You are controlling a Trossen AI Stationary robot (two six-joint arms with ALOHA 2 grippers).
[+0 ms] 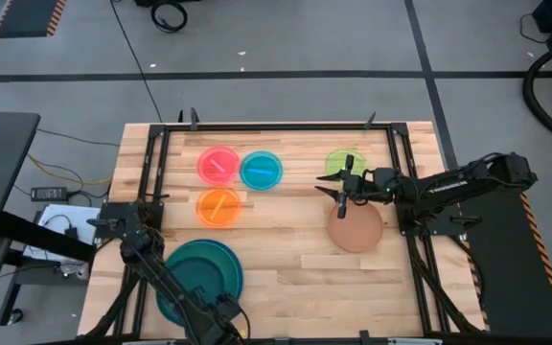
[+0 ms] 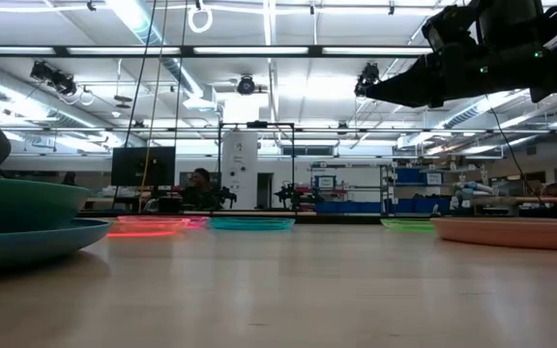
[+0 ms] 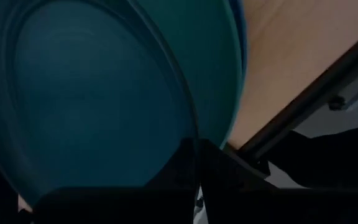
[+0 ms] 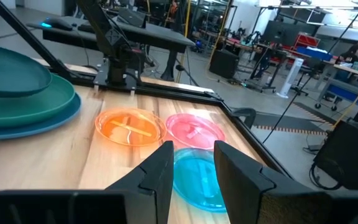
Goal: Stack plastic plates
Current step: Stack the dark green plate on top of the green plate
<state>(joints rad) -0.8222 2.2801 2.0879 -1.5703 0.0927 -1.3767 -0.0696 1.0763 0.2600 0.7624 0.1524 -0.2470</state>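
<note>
At the table's near left, a dark teal plate point(image 4: 11, 71) lies tilted over a larger teal plate point(image 4: 55, 99), which sits on a blue plate point(image 4: 48, 121). My left gripper point(image 1: 226, 311) is shut on the dark teal plate at the stack's near edge. My right gripper point(image 1: 338, 189) hangs open and level above the wood, between the lime green plate point(image 1: 345, 163) and the terracotta-brown plate point(image 1: 356, 227), with nothing between its fingers. Pink point(image 1: 218, 165), cyan point(image 1: 261, 170) and orange point(image 1: 218, 206) small plates lie flat, far left of centre. My left gripper pinches the dark teal plate's rim point(image 3: 194, 134) between its two fingers, on the side toward the table's near edge. The fingers come from above, pointing steeply down. The plate sits tilted, its held side raised and its far side low over the teal plate.
A black metal frame point(image 1: 156, 163) runs around the wooden table top. Bare wood point(image 1: 286, 259) spreads across the middle and near right. My right arm point(image 1: 448, 187) reaches in from the right edge. Beyond the table is a workshop room with a person point(image 2: 199, 184) far off.
</note>
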